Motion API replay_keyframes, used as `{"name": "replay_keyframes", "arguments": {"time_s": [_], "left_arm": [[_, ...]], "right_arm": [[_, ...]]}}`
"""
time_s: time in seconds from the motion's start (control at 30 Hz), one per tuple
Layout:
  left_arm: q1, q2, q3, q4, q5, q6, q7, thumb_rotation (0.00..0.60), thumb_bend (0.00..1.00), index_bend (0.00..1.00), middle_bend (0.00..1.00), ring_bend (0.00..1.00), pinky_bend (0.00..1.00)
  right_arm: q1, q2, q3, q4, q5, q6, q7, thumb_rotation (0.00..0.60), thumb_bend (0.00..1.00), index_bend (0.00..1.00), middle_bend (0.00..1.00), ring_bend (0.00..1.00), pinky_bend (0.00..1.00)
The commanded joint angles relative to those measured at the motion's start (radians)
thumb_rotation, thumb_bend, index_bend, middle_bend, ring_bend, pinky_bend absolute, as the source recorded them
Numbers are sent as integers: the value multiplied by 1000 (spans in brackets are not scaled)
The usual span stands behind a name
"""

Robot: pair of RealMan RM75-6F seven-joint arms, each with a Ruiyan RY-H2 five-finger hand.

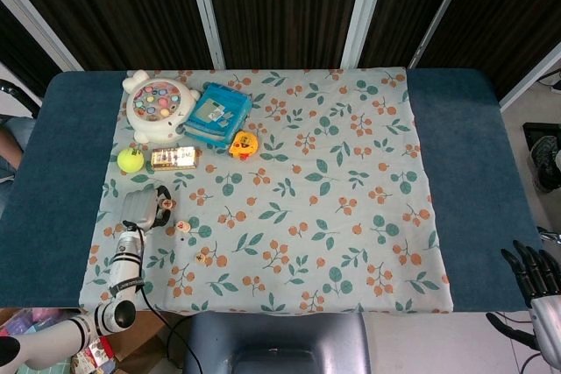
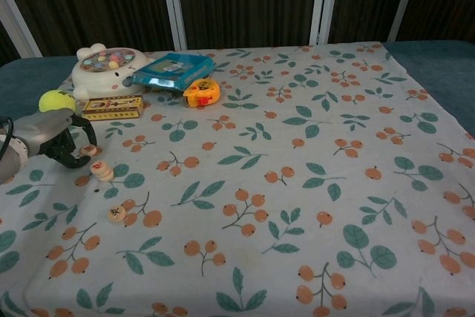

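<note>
Reaching low over the flowered cloth [image 2: 297, 146], the left hand [image 2: 56, 139] has its dark fingers curled down around a small round wooden piece [image 2: 90, 151] that lies flat at its fingertips. From where I stand it looks like the picking-up step: the fingers [image 2: 74, 155] cage the piece, but I cannot tell whether they actually pinch it or only touch it. The head view shows the same hand [image 1: 145, 209] with the piece [image 1: 166, 204] tucked against its front edge.

Just past the fingertips, toward the middle of the desk [image 1: 53, 181], sits a second piece, or a short stack of pieces [image 2: 102, 171], and a third disc [image 2: 116, 214] lies further off on the near side. Each is pale wood, coin-like, with a reddish or dark mark on its face, too small to read. My guess is that the next move wants a careful close of thumb and finger on the thin edge, since a flat disc on cloth slides easily.

Behind the hand are a yellow ball [image 2: 56, 99] and a flat printed box [image 2: 113, 108].

The right hand [image 1: 536, 273] hangs off the desk's near right corner, fingers spread, holding nothing.
</note>
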Motion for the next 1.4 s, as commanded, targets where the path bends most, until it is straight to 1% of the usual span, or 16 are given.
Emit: {"name": "replay_keyframes", "arguments": {"time_s": [0.03,0.13,0.4,0.7,0.77,0.83,0.87,0.93,1.07,1.13,1.23,1.4], "left_arm": [[1,-5,1,3,5,3,-1,600,381,438,1000,1000,1000],[1,-11,3,12,8,2,-3,600,381,448,1000,1000,1000],[3,-16,0,21,26,12,-11,600,382,561,1000,1000,1000],[10,21,-14,-45,60,48,-32,600,379,583,1000,1000,1000],[14,47,-26,-94,79,69,-49,600,376,580,1000,1000,1000],[29,96,-35,-187,94,86,-75,600,374,568,1000,1000,1000],[41,124,-39,-250,108,100,-94,600,374,561,1000,1000,1000],[76,200,-17,-393,131,110,-112,600,374,557,1000,1000,1000],[101,282,15,-536,130,85,-121,600,374,553,1000,1000,1000],[107,305,33,-576,136,85,-110,600,375,549,1000,1000,1000],[114,310,58,-600,154,98,-95,600,375,541,1000,1000,1000],[116,268,83,-566,189,143,-54,600,374,518,1000,1000,1000]], "right_arm": [[0,0,0,0,0,-1,0,600,205,0,0,0,30],[0,1,0,0,0,0,1,600,205,0,0,0,31],[1,0,0,0,0,-2,-1,600,205,0,0,0,30],[1,-1,0,-2,-1,-4,-6,600,205,0,0,0,30],[2,-2,-1,-2,-2,-5,-9,600,204,0,0,0,31],[2,-2,-1,-2,-3,-6,-14,600,204,0,0,0,31],[2,-3,-2,-2,-3,-8,-17,600,204,0,0,0,31],[2,-3,-2,-3,-5,-7,-19,600,205,0,0,0,31],[2,-2,-4,-3,-8,-7,-18,600,205,0,0,0,30],[2,-2,-5,-1,-11,-6,-15,600,205,0,0,0,30],[3,-2,-5,-1,-11,-6,-13,600,205,0,0,0,30],[4,-1,-8,-1,-15,-8,-15,600,205,0,0,0,30]]}}
